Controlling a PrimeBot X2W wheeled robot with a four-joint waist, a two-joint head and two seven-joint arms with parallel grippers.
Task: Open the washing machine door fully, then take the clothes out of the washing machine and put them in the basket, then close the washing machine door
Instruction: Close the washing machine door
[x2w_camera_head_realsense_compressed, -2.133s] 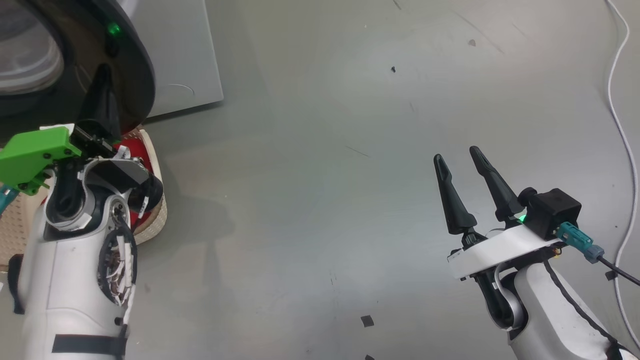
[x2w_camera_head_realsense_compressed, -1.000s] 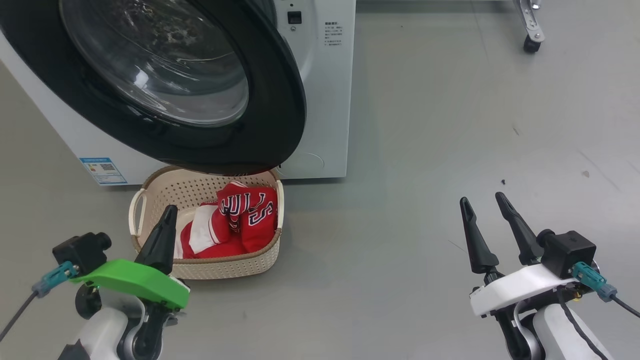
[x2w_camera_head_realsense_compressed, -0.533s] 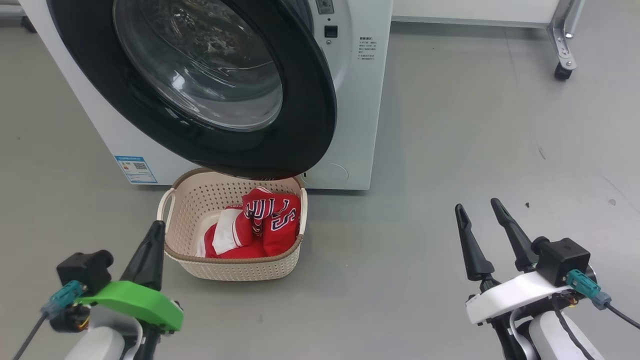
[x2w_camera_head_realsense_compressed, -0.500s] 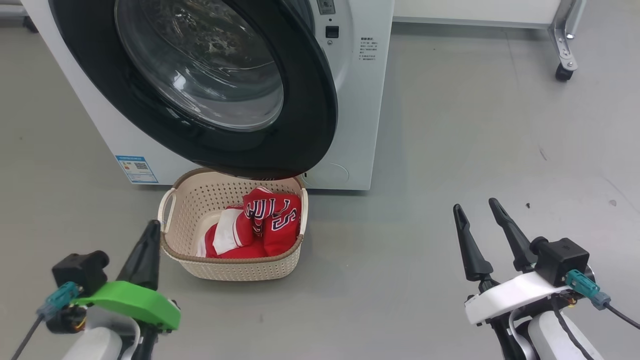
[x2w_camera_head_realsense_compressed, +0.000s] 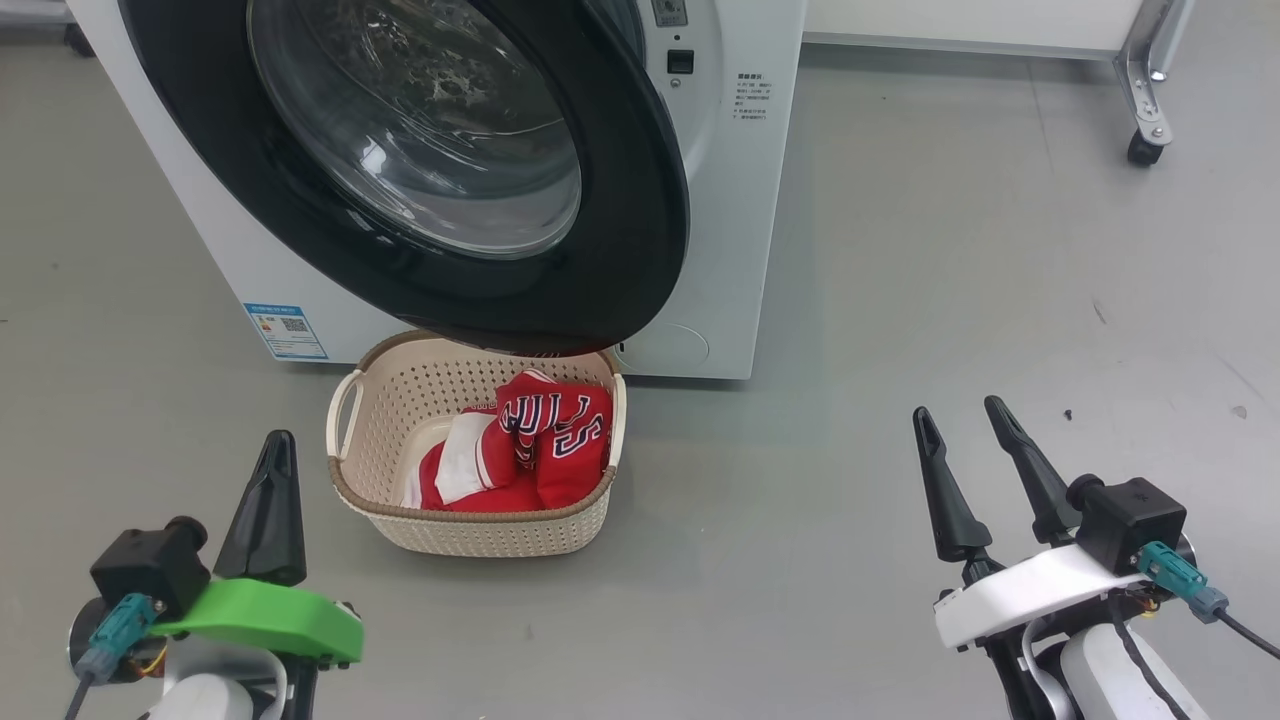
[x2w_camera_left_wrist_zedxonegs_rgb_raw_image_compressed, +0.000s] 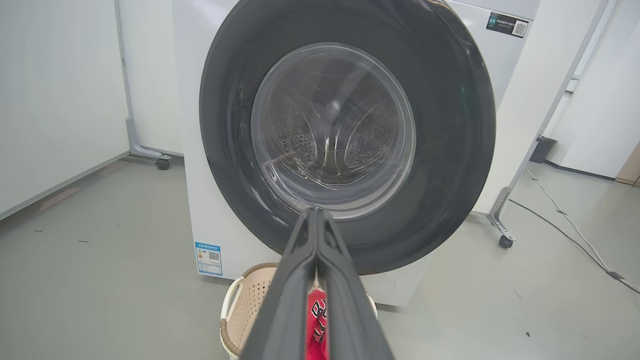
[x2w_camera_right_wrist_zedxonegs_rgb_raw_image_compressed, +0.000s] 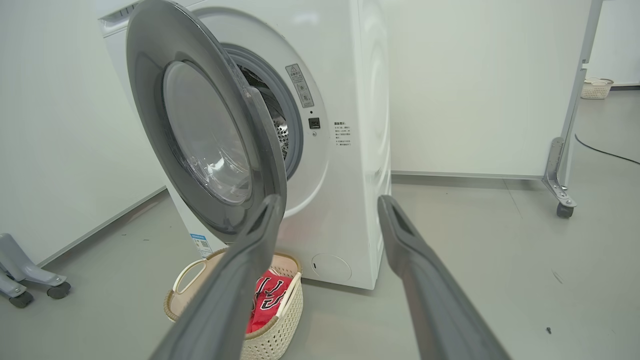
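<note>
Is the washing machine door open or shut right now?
Open. The washing machine door stands angled away from the washing machine, its gasket exposed behind it.

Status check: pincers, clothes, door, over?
Left pincer shut, right pincer open, both empty. Clothes in basket. Washing machine door ajar, overhanging basket's back rim.

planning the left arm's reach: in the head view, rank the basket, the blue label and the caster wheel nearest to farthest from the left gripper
From the left gripper:
1. basket, on the floor just to its right.
2. blue label, low on the washer front, behind the basket.
3. caster wheel, far right at the back.
</note>
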